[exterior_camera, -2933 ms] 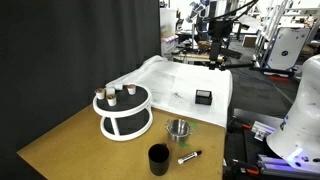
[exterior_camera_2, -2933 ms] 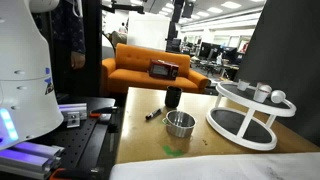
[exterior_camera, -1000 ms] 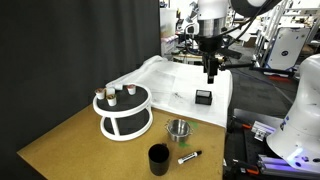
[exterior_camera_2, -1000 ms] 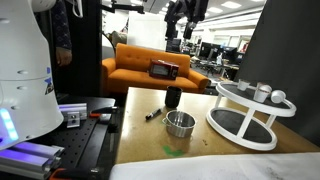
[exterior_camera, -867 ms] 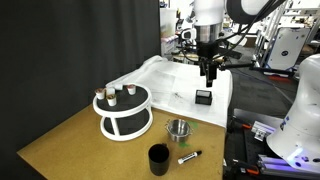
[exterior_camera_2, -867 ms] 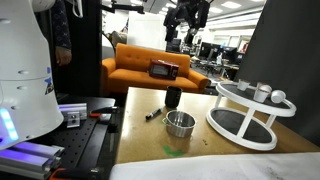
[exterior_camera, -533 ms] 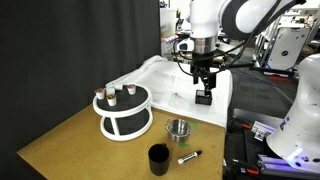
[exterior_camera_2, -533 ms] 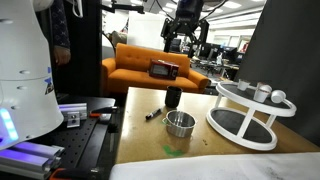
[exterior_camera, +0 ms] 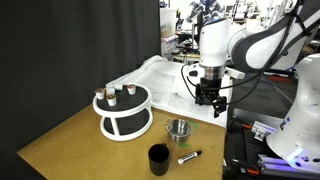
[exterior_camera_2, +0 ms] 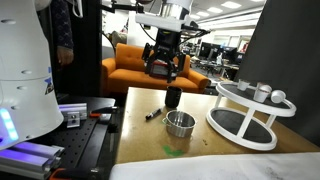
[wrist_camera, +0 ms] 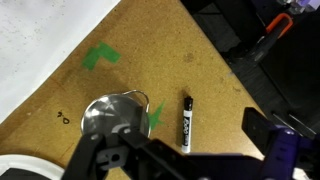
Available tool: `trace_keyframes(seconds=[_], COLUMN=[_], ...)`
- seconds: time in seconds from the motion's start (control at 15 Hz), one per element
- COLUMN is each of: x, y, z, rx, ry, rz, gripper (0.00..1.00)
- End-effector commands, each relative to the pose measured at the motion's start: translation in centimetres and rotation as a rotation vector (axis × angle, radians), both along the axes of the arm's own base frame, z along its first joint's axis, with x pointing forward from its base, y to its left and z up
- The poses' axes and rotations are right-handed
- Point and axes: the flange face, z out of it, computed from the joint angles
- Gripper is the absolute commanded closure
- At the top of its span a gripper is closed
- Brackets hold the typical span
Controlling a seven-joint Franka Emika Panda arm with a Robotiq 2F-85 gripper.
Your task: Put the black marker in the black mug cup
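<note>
The black marker (wrist_camera: 186, 123) lies flat on the brown table, below my gripper in the wrist view; it also shows in both exterior views (exterior_camera: 188, 157) (exterior_camera_2: 153, 114). The black mug cup (exterior_camera: 158, 159) stands upright near the table's edge, close beside the marker, and shows again in an exterior view (exterior_camera_2: 173, 97); it is out of the wrist view. My gripper (exterior_camera: 210, 101) (exterior_camera_2: 163, 68) (wrist_camera: 185, 152) hangs open and empty well above the table, over the marker and the metal cup.
A shiny metal cup (exterior_camera: 179, 128) (exterior_camera_2: 180, 123) (wrist_camera: 112, 118) stands next to the marker. A white two-tier round rack (exterior_camera: 123, 110) (exterior_camera_2: 248, 115) holds small items. Green tape marks (wrist_camera: 100, 57) lie on the table. White cloth (exterior_camera: 165, 80) covers the far end.
The arm has swung down and forward from high at the back, past the small black box, to hang over the metal cup and marker. The jaws stay open.
</note>
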Motion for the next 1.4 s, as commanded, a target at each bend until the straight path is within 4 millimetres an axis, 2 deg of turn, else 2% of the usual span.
trace_keyframes(seconds=[0.0,0.07,0.6,0.8,1.07,1.33], x=[-0.4,-0.5,-0.4,0.0,0.0,0.3], y=[0.3,0.5,0.5,1.4,2.3,4.9], z=[-0.7,-1.1,-0.9,-1.7,-4.0,-7.4], rx=[0.005,0.004,0.005,0.006,-0.003,-0.035], ry=[0.007,0.016,0.010,-0.012,0.017,0.092], rz=[0.018,0.024,0.022,0.027,0.024,0.053], gripper=[0.00,0.00,0.00,0.00,0.00,0.00])
